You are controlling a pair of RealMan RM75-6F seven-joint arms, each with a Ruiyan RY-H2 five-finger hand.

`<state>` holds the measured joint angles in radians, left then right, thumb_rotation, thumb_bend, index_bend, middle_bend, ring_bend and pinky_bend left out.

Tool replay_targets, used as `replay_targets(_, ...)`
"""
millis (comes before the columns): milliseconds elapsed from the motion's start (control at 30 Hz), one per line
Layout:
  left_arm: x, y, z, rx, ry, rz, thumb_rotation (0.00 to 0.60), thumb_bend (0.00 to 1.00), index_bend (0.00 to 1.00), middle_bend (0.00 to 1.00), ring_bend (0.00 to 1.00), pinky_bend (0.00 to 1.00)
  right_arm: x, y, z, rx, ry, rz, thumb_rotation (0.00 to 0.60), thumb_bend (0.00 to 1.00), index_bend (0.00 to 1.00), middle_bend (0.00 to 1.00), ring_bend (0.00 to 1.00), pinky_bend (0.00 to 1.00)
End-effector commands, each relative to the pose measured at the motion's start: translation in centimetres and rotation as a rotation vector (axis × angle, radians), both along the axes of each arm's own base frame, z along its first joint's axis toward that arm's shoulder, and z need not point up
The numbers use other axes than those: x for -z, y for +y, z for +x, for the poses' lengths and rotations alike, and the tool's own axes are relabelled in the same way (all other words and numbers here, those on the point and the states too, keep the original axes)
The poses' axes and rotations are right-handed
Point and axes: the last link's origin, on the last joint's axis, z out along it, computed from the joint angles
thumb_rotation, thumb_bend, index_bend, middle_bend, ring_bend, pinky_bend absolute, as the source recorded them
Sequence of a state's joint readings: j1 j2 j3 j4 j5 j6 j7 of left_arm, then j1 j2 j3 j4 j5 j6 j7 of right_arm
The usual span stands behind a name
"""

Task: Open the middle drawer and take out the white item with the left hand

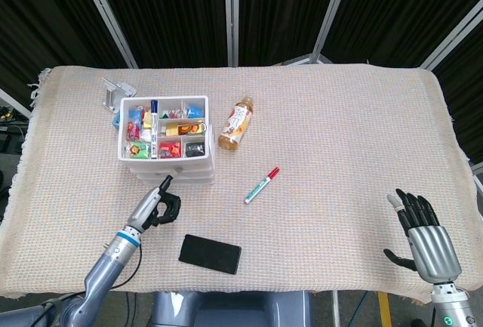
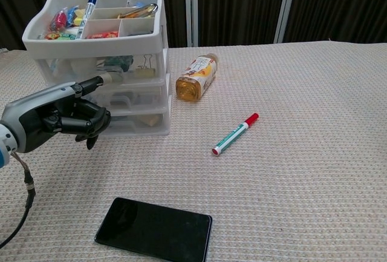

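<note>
A translucent white drawer unit point(image 2: 103, 62) stands at the left of the table, its top tray point(image 1: 164, 127) full of small coloured items. The middle drawer point(image 2: 136, 89) sits flush with the other drawers. Through its front the contents show only as pale blurs, so I cannot pick out the white item. My left hand point(image 2: 57, 117) hovers just in front of the unit, one finger stretched out to the top drawer's left front and the other fingers curled in, holding nothing. In the head view the left hand point(image 1: 157, 205) is below the unit. My right hand point(image 1: 421, 232) hovers over the table's near right, fingers spread and empty.
A tea bottle point(image 2: 197, 78) lies on its side right of the unit. A red-capped green marker point(image 2: 236, 134) lies mid-table. A black phone point(image 2: 154, 230) lies flat near the front edge, just right of my left arm. A metal clip point(image 1: 117, 91) lies behind the unit.
</note>
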<state>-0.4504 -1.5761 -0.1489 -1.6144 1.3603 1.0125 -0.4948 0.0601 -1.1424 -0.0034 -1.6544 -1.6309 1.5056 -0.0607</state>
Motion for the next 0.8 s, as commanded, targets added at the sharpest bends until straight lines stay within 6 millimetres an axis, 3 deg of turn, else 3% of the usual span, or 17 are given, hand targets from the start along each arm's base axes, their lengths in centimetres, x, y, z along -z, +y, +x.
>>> replay_targets(33, 0.1, 0.1, 0.1, 0.01, -0.023, 0.007, 0.6, 0.75, 0.0, 0.77, 0.8, 0.64, 0.1, 0.0, 0.0, 0.001, 0.002, 0.004, 0.6, 0.02, 0.0, 0.0, 0.0, 0.0)
replay_targets(800, 0.4, -1.1, -0.4, 0.052, -0.047, -0.033, 0.6, 0.75, 0.0, 0.77, 0.8, 0.64, 0.2, 0.1, 0.0, 0.001, 0.004, 0.006, 0.6, 0.02, 0.0, 0.0, 0.0, 0.0)
